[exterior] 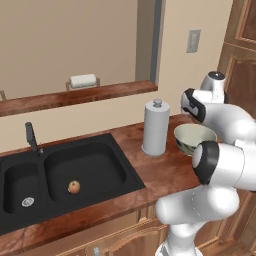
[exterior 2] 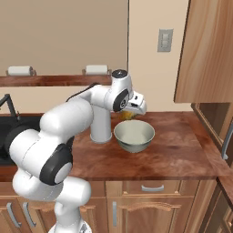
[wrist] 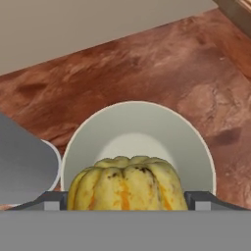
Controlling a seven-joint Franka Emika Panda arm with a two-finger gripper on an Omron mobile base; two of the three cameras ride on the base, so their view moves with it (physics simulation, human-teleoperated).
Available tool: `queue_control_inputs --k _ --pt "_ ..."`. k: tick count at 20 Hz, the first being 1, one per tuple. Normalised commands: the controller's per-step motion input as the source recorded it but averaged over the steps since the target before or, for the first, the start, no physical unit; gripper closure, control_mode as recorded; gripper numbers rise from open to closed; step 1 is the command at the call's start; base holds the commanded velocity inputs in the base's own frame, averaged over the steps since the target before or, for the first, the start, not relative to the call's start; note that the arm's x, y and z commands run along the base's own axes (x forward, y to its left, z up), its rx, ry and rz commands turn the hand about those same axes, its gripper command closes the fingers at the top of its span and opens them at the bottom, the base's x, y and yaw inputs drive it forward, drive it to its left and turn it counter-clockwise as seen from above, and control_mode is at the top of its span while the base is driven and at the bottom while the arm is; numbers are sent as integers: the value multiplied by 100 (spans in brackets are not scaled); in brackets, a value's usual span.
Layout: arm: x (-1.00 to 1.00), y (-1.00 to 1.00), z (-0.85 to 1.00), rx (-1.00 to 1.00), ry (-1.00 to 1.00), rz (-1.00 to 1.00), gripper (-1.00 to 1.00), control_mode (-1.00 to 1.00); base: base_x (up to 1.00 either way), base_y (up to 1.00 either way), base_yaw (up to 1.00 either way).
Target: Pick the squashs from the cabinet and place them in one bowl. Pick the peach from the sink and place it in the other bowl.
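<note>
Squash [wrist: 126, 182], the rounded yellow one, sits between the gripper [wrist: 126, 198] tips, which stand wide and look clamped on its broad flanks, so I judge it held. It hangs directly above the pale greenish-cream bowl [wrist: 181, 132], whose hollow lies right beneath it. To do this step well, I would lower the squash a little toward the bowl's middle before spreading the fingers, so it drops softly and does not bounce over the rim or knock the bowl along the worktop [wrist: 147, 63]. Ribbed and lobed like a small pumpkin, it is bright yellow with orange streaks and a few dark flecks near the top. Just beside the bowl stands the paper towel roll [exterior: 156, 127]. Well apart, the peach [exterior: 74, 187] lies in the large basin of the black sink [exterior: 120, 150], waiting.
</note>
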Motion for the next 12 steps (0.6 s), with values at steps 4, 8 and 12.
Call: queue_control_inputs --k 4,8,12 --pt "-1 0 -26 0 1 0 100 -100 0 0 0" --pt "-3 0 -38 0 0 0 100 -100 0 0 0" --pt "0 0 -36 0 0 0 100 -100 0 0 0"
